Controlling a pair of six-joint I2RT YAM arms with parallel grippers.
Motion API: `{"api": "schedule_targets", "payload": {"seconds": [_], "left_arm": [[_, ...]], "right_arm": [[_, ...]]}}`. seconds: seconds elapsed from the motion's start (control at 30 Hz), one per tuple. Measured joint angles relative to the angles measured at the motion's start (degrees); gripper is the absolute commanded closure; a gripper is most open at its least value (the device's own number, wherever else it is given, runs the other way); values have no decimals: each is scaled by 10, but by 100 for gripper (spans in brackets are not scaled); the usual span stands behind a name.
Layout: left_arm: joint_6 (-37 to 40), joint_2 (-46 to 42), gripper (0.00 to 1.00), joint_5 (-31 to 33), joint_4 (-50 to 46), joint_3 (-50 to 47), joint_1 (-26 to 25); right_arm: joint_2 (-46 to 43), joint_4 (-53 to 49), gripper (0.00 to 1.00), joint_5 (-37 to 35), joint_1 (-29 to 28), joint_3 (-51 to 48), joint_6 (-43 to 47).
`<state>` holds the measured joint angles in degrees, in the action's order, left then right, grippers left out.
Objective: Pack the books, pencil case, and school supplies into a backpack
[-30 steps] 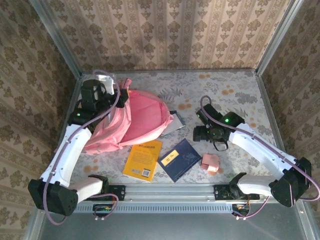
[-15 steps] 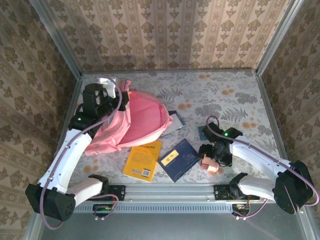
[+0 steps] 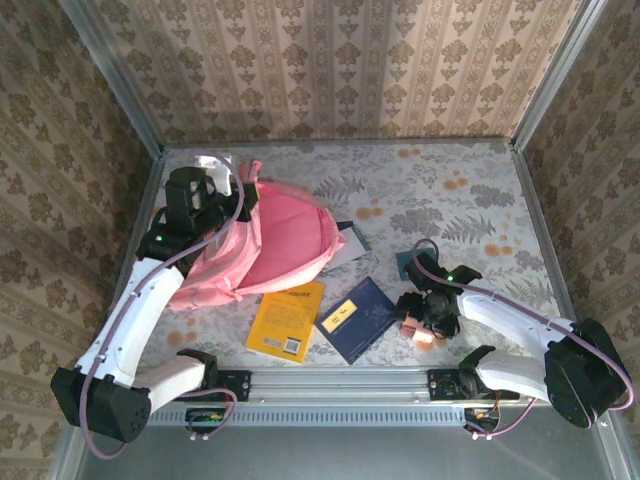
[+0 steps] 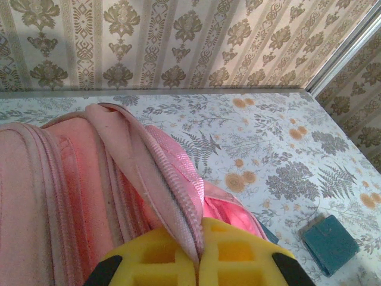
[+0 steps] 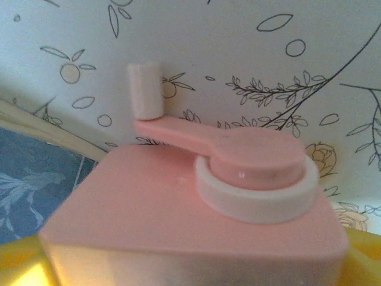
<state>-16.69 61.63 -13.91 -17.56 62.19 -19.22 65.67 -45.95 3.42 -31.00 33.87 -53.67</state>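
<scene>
My left gripper [image 4: 199, 257] is clenched on a fold of the pink backpack [image 3: 272, 245], which lies along the table's [image 3: 450, 190] left edge, toward the back corner. My right gripper [image 3: 420, 318] sits low over the pink block [image 5: 196, 202] near the front edge. Its yellow fingers [image 5: 18, 268] flank the block, but I cannot tell whether they press on it. The yellow book [image 3: 287, 320] and navy book [image 3: 360, 318] lie side by side at the front edge, left of the block. The teal square [image 4: 330, 241] lies a little further back.
</scene>
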Motion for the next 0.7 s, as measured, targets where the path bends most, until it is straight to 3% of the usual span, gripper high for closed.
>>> {"api": "schedule_targets", "payload": {"seconds": [0.17,0.5,0.7], "left_arm": [[0,0,100,-4,0,0,0],[0,5,100,-33,-5,2,0],[0,7,100,-66,-40,20,1]], "right_arm": [[-17,1,34,-9,1,0,-10],[-79,-64,38,-60,1,78,16],[-94,-9,43,-48,-2,165,61]]}}
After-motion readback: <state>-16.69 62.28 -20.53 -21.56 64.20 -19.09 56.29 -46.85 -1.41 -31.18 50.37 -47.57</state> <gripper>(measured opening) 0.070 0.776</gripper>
